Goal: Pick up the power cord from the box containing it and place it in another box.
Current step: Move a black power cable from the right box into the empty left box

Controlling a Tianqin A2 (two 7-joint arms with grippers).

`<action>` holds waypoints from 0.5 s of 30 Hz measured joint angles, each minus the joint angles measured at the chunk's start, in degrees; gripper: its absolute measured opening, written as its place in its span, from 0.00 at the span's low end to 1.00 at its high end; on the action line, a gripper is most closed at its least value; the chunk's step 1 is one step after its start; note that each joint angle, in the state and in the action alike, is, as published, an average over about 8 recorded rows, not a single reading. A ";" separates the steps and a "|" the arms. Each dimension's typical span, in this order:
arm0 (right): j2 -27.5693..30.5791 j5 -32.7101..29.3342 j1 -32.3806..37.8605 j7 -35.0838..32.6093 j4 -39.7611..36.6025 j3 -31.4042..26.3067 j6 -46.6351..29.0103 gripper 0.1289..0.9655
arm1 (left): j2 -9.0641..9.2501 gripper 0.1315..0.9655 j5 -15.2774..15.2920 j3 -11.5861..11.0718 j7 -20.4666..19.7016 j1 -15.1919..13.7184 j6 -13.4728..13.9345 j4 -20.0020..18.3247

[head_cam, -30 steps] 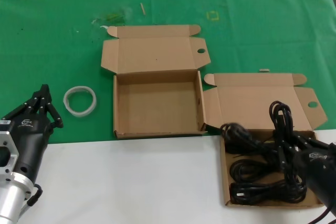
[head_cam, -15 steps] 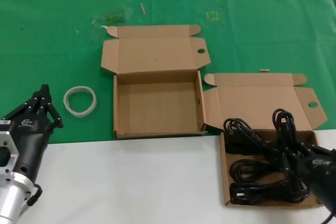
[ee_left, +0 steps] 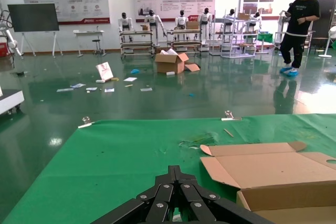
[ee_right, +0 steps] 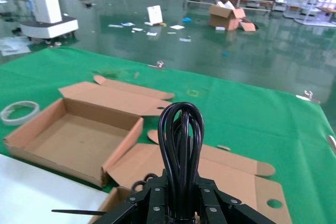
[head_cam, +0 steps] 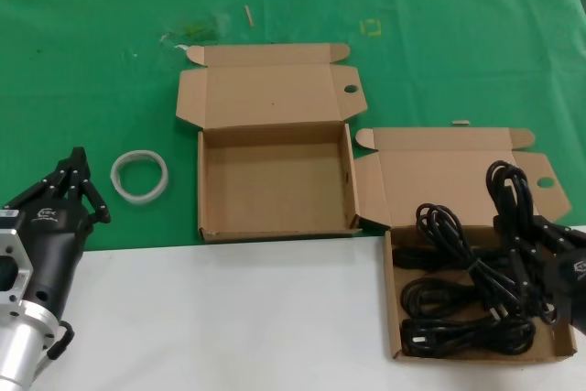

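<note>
Right hand (head_cam: 531, 240) clamps power cord (head_cam: 513, 199) — box-edge.

The right gripper (head_cam: 549, 258) runs off the bench's right edge, hiding part of the power cord (head_cam: 467, 304)

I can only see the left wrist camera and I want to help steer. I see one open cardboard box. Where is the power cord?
Observer: The power cord is in the right gripper, which is shut on the looped bundle.
Operator: Is it over my box?
Observer: No. It is above the box containing it, a second box on the robot's right, with more black cords lying inside.
Operator: What's in the box I see?
Observer: Nothing. That is another box, and its floor is bare. The left gripper is parked to its left.
</note>
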 joint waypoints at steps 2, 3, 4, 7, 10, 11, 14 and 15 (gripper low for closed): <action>0.04 -0.85 -0.88 0.50 0.43 0.81 -0.71 0.10 | 0.00 0.01 0.00 0.00 0.00 0.00 0.00 0.00; 0.00 -1.23 -1.21 0.72 0.54 1.07 -1.03 0.10 | 0.00 0.01 0.00 0.00 0.00 0.00 0.00 0.00; -0.06 -1.55 -1.46 0.94 0.63 1.24 -1.31 0.10 | 0.00 0.01 0.00 0.00 0.00 0.00 0.00 0.00; -0.15 -2.08 -1.66 1.61 0.94 1.44 -1.76 0.10 | 0.00 0.01 0.00 0.00 0.00 0.00 0.00 0.00; 0.01 -1.93 -0.85 2.31 1.67 1.36 -1.70 0.10 | 0.00 0.01 0.00 0.00 0.00 0.00 0.00 0.00; 0.08 -1.78 -0.28 2.50 1.99 1.22 -1.64 0.10 | 0.00 0.01 0.00 0.00 0.00 0.00 0.00 0.00; -0.13 -1.15 2.81 2.51 2.60 -0.24 -1.47 0.10 | 0.00 0.01 0.00 0.00 0.00 0.00 0.00 0.00; -0.48 -0.88 4.33 2.19 2.53 -1.15 -1.46 0.10 | 0.00 0.01 0.00 0.00 0.00 0.00 0.00 0.00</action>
